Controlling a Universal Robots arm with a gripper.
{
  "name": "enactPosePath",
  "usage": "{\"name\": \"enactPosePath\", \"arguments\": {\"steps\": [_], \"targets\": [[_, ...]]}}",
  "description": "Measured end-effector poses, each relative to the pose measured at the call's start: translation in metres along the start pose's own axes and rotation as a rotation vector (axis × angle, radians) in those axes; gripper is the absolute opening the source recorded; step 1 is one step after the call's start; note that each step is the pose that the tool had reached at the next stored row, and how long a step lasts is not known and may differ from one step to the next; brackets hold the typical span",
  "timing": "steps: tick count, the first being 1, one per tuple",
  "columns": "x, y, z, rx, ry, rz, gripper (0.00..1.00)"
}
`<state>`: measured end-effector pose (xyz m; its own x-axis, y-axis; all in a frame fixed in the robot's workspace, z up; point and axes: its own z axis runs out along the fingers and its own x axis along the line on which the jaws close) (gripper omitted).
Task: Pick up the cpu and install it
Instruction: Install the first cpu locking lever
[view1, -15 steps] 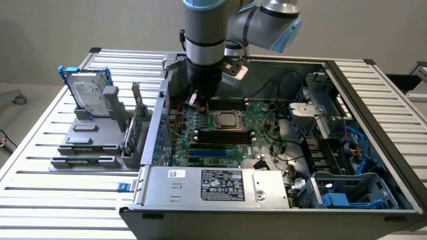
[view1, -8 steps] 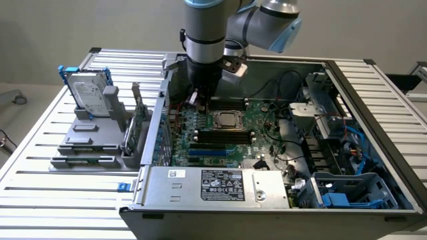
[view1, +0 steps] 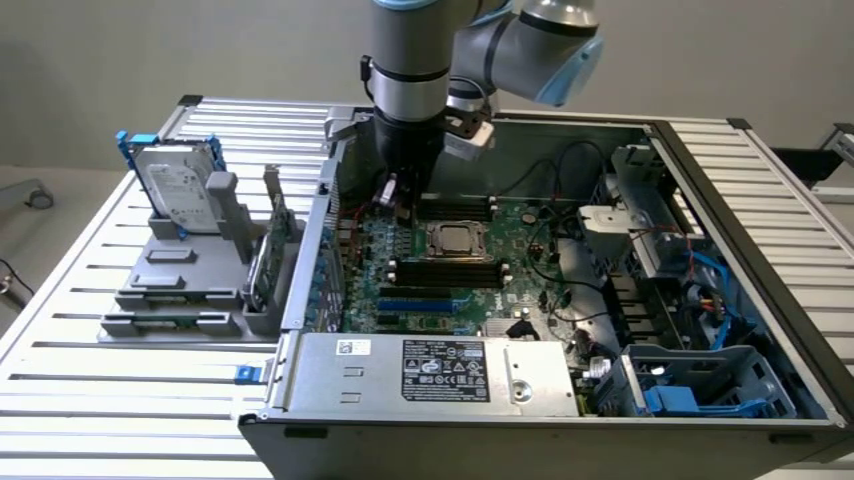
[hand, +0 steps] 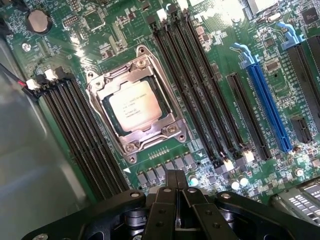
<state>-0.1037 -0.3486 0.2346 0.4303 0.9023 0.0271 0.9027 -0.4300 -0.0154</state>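
The cpu (hand: 134, 106), a small square chip with a pale metal top, lies seated in the metal-framed socket (hand: 95, 86) on the green motherboard (hand: 210, 30). In the exterior view the cpu (view1: 458, 238) sits mid-board inside the open computer case (view1: 694, 180). My gripper (hand: 176, 176) hangs a little above the board beside the socket, its two black fingers pressed together with nothing between them. From outside, the gripper (view1: 398, 195) reaches down into the case near the wall on the exterior view's left, just short of the socket.
Black memory slots (hand: 197, 85) flank the socket on both sides. A blue expansion slot (hand: 267, 107) lies further off. The power supply (view1: 427, 370) fills the case's near end and cables (view1: 574, 290) crowd the exterior view's right. A hard drive (view1: 180, 185) stands in a grey fixture outside.
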Motion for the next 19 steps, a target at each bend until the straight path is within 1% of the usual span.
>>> {"name": "enactPosePath", "arguments": {"steps": [8, 10, 13, 19], "targets": [[0.0047, -0.0023, 0.0001, -0.0108, -0.0249, -0.031, 0.11], [0.0053, -0.0025, 0.0002, -0.0126, -0.0294, -0.041, 0.11], [0.0054, -0.0026, 0.0002, -0.015, -0.0345, -0.067, 0.11], [0.0055, -0.0026, 0.0002, -0.0214, -0.0443, -0.165, 0.11]]}}
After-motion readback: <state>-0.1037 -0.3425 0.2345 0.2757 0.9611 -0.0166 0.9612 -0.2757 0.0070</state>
